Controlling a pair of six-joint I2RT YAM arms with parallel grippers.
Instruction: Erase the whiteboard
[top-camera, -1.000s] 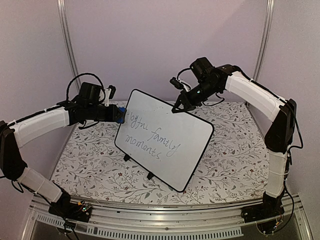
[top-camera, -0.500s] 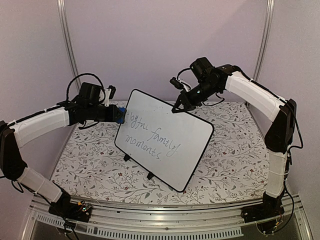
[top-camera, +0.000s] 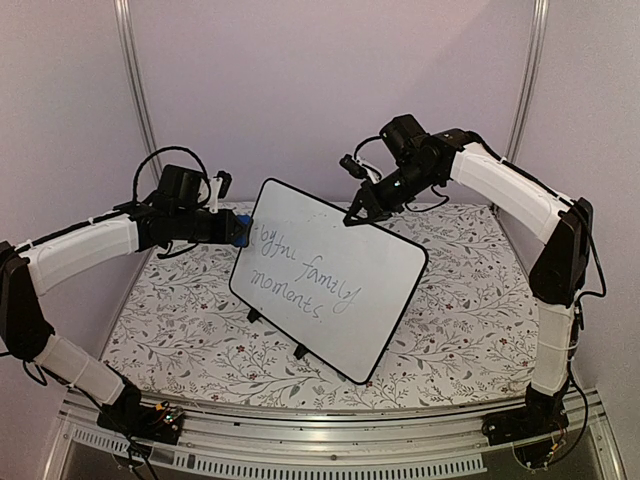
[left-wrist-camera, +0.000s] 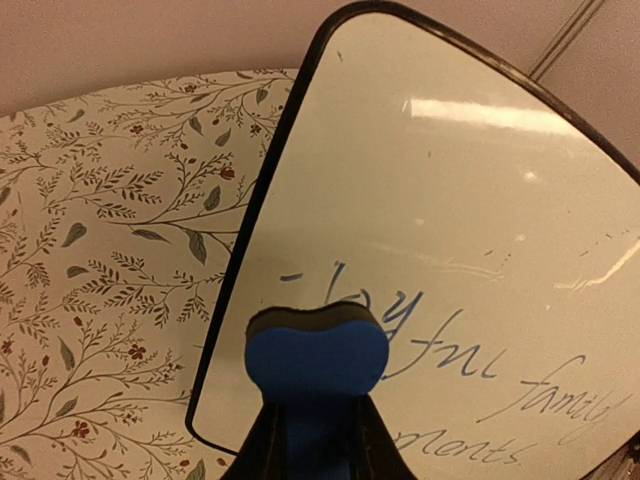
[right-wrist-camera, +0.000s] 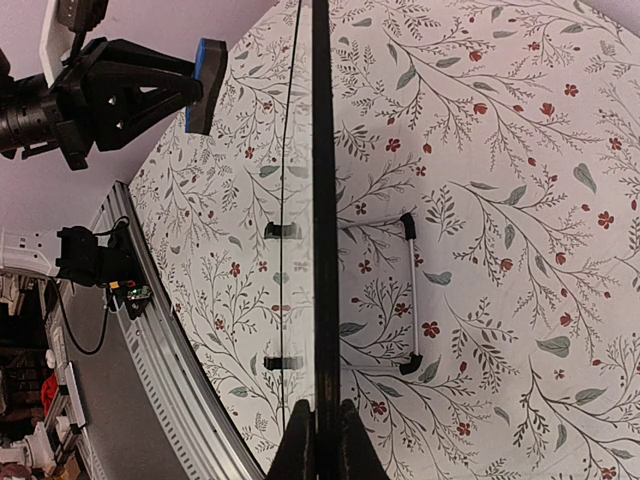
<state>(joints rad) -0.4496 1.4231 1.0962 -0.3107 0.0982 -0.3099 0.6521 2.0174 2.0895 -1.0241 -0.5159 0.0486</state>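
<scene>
On floral table (top-camera: 460, 340), whiteboard (top-camera: 330, 275) edge clamped in right fingers (right-wrist-camera: 296, 445), left fingers (left-wrist-camera: 372, 452) pinching eraser (left-wrist-camera: 316, 350) beside it

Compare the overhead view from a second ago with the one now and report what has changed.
Nothing has visibly changed. The left gripper still holds the blue eraser near the left edge of the whiteboard. The right gripper still clamps its top edge, and the handwriting is all still there.
</scene>
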